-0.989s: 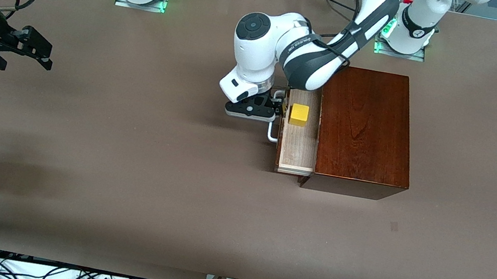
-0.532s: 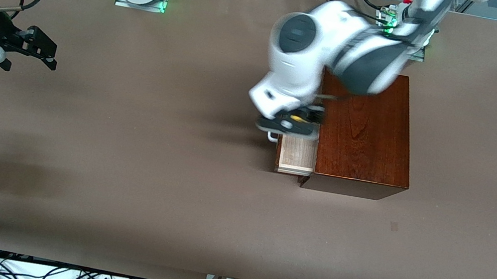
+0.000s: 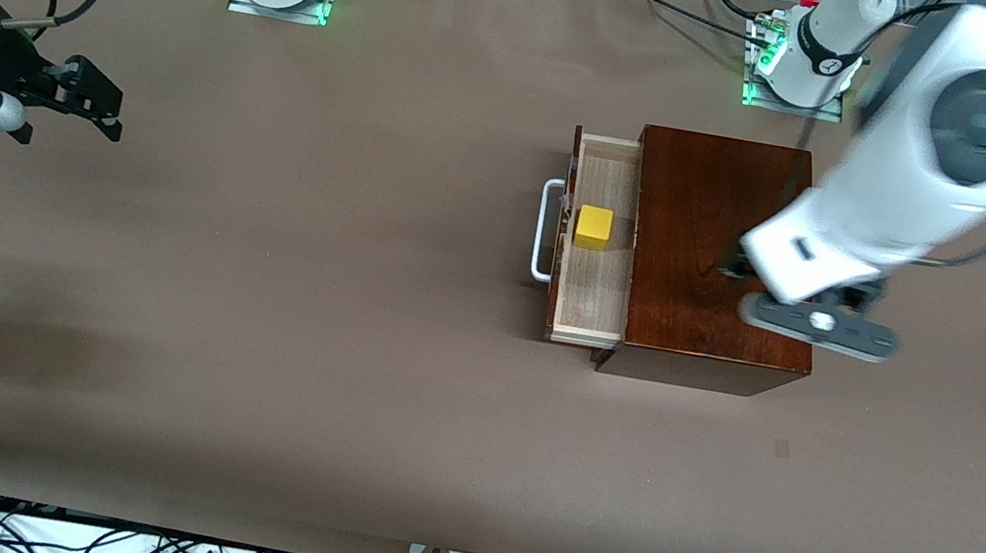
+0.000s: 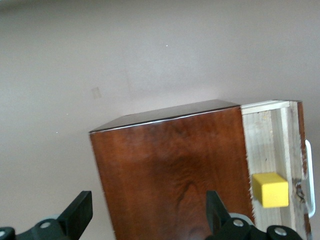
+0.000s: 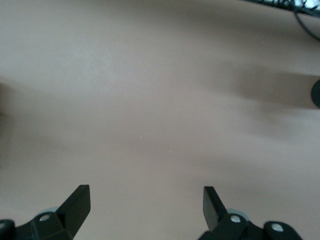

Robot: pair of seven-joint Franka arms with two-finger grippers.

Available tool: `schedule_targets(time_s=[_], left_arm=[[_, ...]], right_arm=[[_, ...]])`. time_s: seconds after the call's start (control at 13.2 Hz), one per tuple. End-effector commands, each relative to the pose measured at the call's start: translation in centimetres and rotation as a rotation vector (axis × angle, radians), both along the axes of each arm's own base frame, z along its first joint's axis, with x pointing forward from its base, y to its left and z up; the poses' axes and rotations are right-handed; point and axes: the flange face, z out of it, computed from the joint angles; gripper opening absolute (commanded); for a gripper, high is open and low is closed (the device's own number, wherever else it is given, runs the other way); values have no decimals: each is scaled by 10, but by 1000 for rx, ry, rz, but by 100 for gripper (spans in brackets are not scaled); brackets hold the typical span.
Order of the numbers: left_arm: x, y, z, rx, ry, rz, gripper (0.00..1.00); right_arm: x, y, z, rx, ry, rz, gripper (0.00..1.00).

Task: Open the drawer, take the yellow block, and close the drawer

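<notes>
I saw the bench (image 3: 244, 325), a flat matte brown sheet. On it stood the glossy dark wooden box (image 3: 724, 245), its drawer (image 3: 592, 293) of pale raw-grained wood pulled out, white U-shaped handle (image 3: 547, 230) toward the right arm's end. The left end effector (image 4: 147, 212) hung over the box, fingers spread wide, empty. The right end effector (image 5: 145, 205) waited over bare bench, likewise wide. The yellow block (image 3: 593, 227), a smooth cube, sat in the drawer.
</notes>
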Motion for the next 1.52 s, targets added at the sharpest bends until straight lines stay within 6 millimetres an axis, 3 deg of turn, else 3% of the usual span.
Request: schedule_targets(time_s=[0.0, 0.15, 0.3, 0.61, 0.76, 0.91, 1.06, 1.29, 1.44], left_arm=[[-4, 51, 5, -49, 75, -8, 100], [-16, 69, 19, -41, 52, 25, 100], [-36, 81, 29, -31, -27, 51, 100], [-63, 103, 18, -31, -120, 86, 100], [-72, 117, 16, -63, -103, 118, 100], [-72, 122, 14, -75, -78, 116, 100], [-74, 122, 15, -72, -66, 109, 100], [-72, 126, 16, -71, -69, 114, 100], [-71, 127, 17, -73, -71, 117, 100]], right_arm=[[-9, 54, -12, -15, 36, 101, 100], [-14, 112, -40, -25, 83, 192, 100], [-29, 175, -56, -37, 97, 297, 100], [-76, 309, -73, -33, 42, 574, 100], [-90, 373, -83, 0, -40, 674, 100], [-92, 425, -107, 32, -88, 745, 100], [-83, 458, -133, 53, -140, 883, 100], [-110, 506, -156, 54, -147, 1010, 100], [-115, 512, -168, -7, -157, 1097, 100]])
